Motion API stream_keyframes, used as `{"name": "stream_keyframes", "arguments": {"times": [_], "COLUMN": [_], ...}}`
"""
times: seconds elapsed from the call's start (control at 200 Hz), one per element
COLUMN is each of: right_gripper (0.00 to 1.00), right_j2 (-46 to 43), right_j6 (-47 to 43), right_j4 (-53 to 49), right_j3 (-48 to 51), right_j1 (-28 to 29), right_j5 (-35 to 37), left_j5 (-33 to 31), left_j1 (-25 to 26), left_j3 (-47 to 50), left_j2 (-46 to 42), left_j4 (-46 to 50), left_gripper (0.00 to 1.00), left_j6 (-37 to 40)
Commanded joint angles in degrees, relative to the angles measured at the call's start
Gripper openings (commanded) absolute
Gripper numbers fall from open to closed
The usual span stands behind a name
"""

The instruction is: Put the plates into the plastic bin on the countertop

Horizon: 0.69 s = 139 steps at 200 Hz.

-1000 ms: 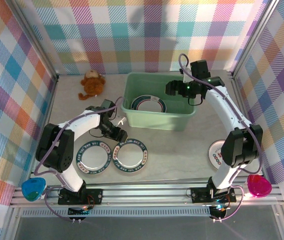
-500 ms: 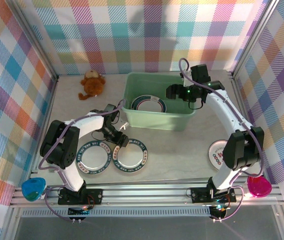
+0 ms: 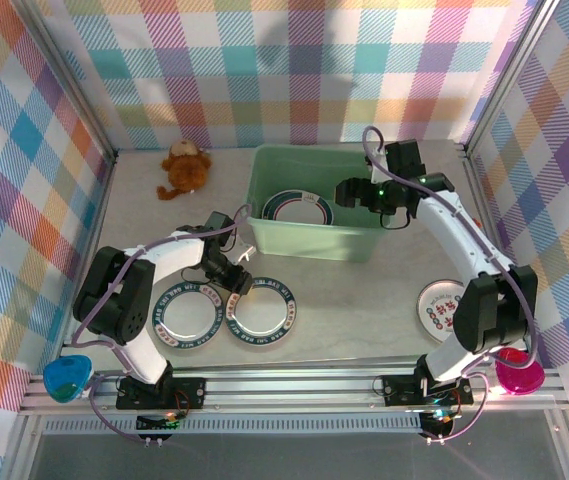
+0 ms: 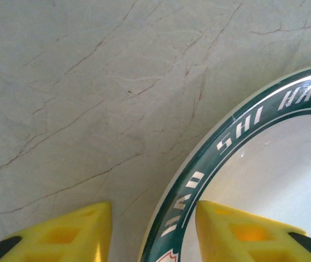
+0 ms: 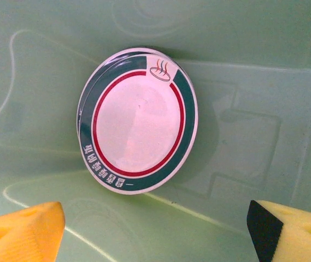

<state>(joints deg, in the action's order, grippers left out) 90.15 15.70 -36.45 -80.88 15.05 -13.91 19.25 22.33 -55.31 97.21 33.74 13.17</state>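
At least one plate [image 3: 299, 208] lies in the plastic bin [image 3: 316, 240], far centre; three wait on the table [image 3: 364, 300]. The left gripper [image 3: 236, 285] straddles the rim of the near-centre plate [image 3: 261, 313], jaws not clamped. The right gripper [image 3: 344, 188] gapes empty over the bin.

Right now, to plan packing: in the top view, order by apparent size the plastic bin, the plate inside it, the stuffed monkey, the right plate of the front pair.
1. plastic bin
2. right plate of the front pair and plate inside the bin: alike, unranked
3. stuffed monkey
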Motion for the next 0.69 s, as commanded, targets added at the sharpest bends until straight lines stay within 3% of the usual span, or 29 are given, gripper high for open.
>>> {"name": "stream_keyframes", "arguments": {"times": [0.0,0.185,0.69], "right_gripper": [0.87,0.87,0.87], "right_j2": [-2.72,-5.17,-6.65], "right_j6": [0.49,0.74,-0.32], "right_j4": [0.87,2.24,3.70], "right_j3": [1.76,4.63,4.96], "right_j1": [0.33,0.31,0.29], "right_j5": [0.99,1.32,2.56], "left_j5": [3.08,3.08,5.27], "left_j1": [0.72,0.79,0.79], "left_j3": [1.34,0.96,1.78], "left_j2": [-0.45,-0.34,-4.78], "left_j4": [0.41,0.41,-2.01], "left_gripper": [0.40,0.30,0.19], "left_j6": [0.65,0.12,-2.42]}}
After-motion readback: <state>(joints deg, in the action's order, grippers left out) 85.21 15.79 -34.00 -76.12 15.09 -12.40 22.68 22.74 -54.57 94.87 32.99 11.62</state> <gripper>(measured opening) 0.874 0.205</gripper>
